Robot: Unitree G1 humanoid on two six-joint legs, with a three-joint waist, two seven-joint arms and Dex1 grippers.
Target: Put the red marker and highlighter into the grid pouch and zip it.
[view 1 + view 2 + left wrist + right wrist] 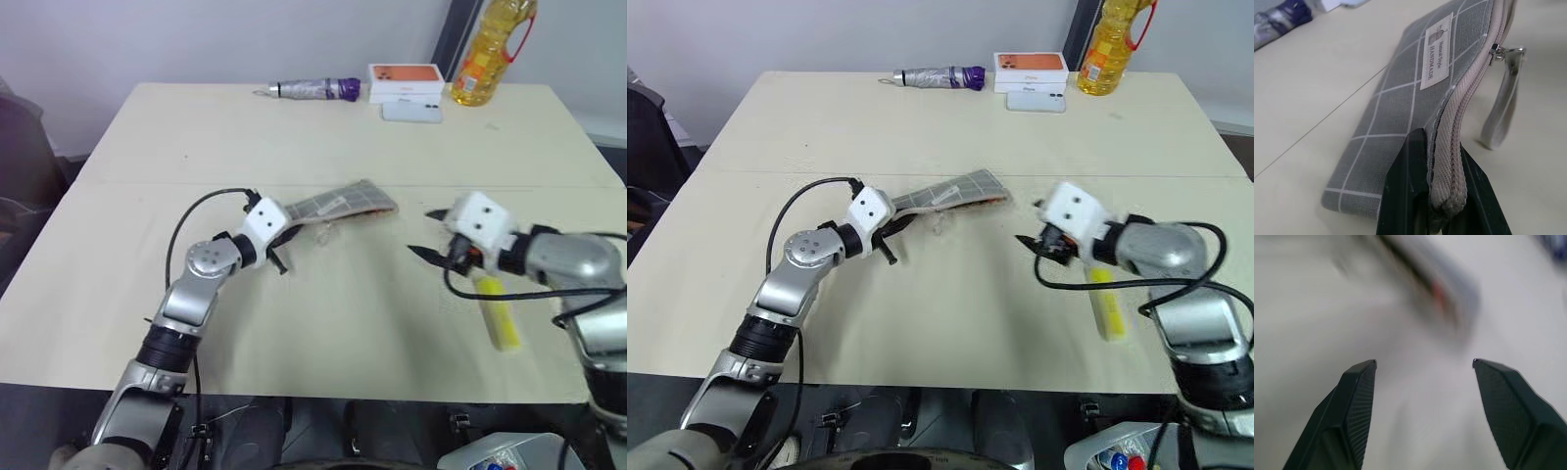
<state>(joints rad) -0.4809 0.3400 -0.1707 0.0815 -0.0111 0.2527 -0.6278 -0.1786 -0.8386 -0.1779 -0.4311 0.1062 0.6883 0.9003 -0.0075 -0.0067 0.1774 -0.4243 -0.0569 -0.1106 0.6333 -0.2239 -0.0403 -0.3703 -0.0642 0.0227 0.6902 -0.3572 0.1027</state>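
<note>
At table centre my left gripper [1442, 196] pinches the near end of the grid pouch [338, 206]; a red glimpse at its mouth may be the red marker. My right gripper [1422, 363] is wide and empty, with the highlighter [500, 318] at five o'clock below it, partly hidden by my arm; I judge grasping it comes next

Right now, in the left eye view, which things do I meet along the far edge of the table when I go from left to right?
Silver-and-purple cylinder → orange box, with a pale flat thing lying just in front of it → yellow bottle.
</note>
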